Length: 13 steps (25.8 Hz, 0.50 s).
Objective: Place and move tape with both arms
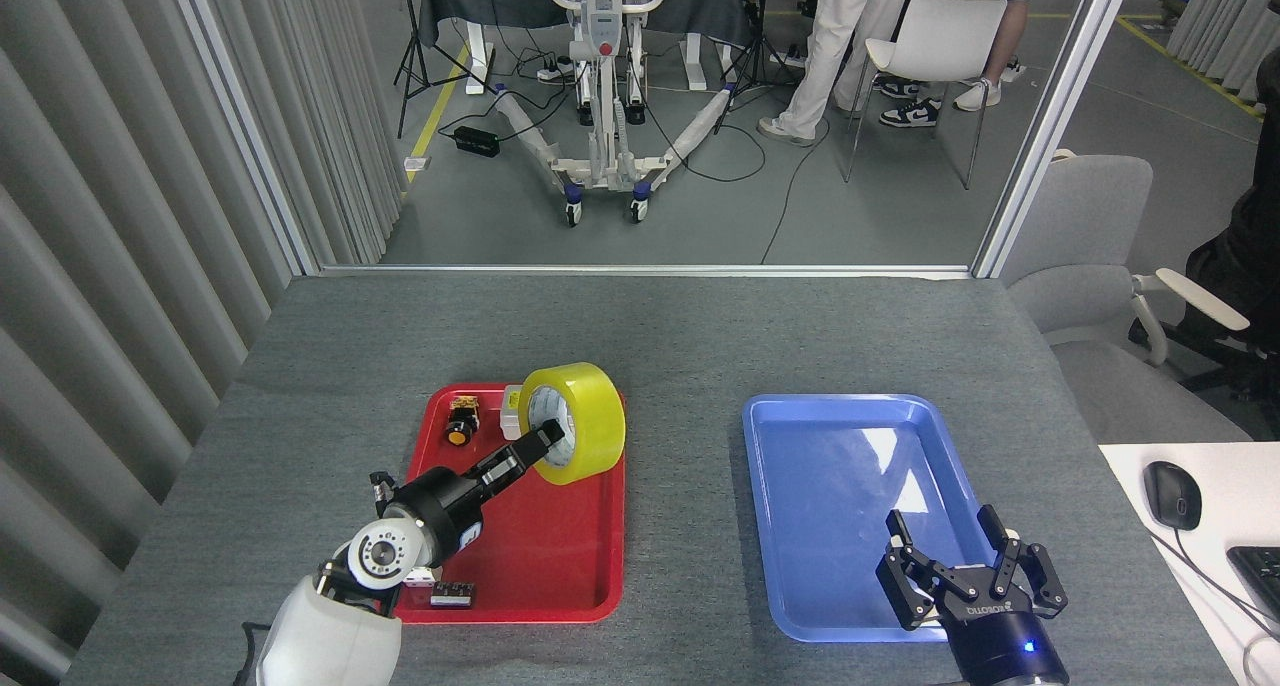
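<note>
- The left gripper [548, 434] is reaching up and to the right from the lower left, and its black fingers are clenched on the wall of the tape [573, 422], with one fingertip showing inside the white printed core.
- The tape is standing on edge, tilted with its open core facing the camera and to the left, at the far right corner of the red tray [575, 566]; whether its lower edge is touching the tray floor or hanging just above it cannot be told.
- The right gripper [966, 556] is hovering over the near edge of the blue tray [800, 436], its black claws spread apart and holding nothing, with white lettering on its body and a blue light glowing below.
- Just behind and left of the tape, a white box [513, 411] is peeking out, partly hidden by the roll.
- A small black and orange part [462, 418] is lying in the far left corner of the red tray, near the white box.
- A small dark block [452, 593] is sitting at the near left of the red tray, beside the left arm's wrist.
- Both trays are lying side by side on the grey table [680, 336], well apart from each other, the red one on the left and the blue one on the right.
- Beyond the table, a grey office chair [1090, 236] is standing at the right, and a person's legs [835, 46] are showing beside a white chair [935, 36] on the floor behind.
</note>
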Motion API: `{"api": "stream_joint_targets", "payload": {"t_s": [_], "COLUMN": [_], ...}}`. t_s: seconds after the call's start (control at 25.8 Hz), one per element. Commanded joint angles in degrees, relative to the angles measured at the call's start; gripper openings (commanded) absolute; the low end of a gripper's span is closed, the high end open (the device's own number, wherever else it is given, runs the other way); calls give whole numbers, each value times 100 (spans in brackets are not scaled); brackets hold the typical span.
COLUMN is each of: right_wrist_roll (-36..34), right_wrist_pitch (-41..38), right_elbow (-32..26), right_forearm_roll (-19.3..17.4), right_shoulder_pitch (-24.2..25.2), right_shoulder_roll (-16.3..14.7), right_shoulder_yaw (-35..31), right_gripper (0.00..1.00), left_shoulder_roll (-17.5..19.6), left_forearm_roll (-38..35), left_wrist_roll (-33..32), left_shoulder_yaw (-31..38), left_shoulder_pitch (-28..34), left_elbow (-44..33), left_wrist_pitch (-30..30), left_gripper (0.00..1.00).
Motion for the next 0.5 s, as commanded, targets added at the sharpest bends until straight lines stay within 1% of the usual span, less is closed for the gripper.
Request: {"api": "stream_joint_targets", "payload": {"t_s": [0.0,0.08,0.15,0.23,0.31,0.39,0.46], "right_wrist_roll": [4,4,4,-13,-22,-92,-242], "right_wrist_pitch": [-22,-22,-31,-66,-268,-426,-532], "right_elbow": [-1,-1,-1,-1,-1,-1,-1], "right_forearm_roll": [0,0,-9,-27,-141,-449,-730], "right_shoulder_pitch": [-7,2,10,19,19,45,45], "right_shoulder_roll": [-3,-3,-20,-99,-389,-767,-1207], "right_shoulder_yaw": [11,11,20,160,380,714,1259], "right_gripper": [100,100,100,100,100,100,100], "left_shoulder_roll": [289,316,316,342,386,395,386], "left_forearm_roll": [618,627,750,1066,1427,1690,1893], "left_wrist_roll": [-76,-498,-884,-1069,-1245,-1359,-1377], "left_shoulder_yaw": [48,119,207,207,180,154,48], "left_shoulder_pitch": [552,816,877,860,842,833,833], "left_elbow": [560,806,1105,1298,1325,1281,1202], "left_wrist_pitch": [-1928,-2894,-2982,-2982,-2982,-2982,-2982], "left_gripper": [1,2,4,5,5,5,5]}}
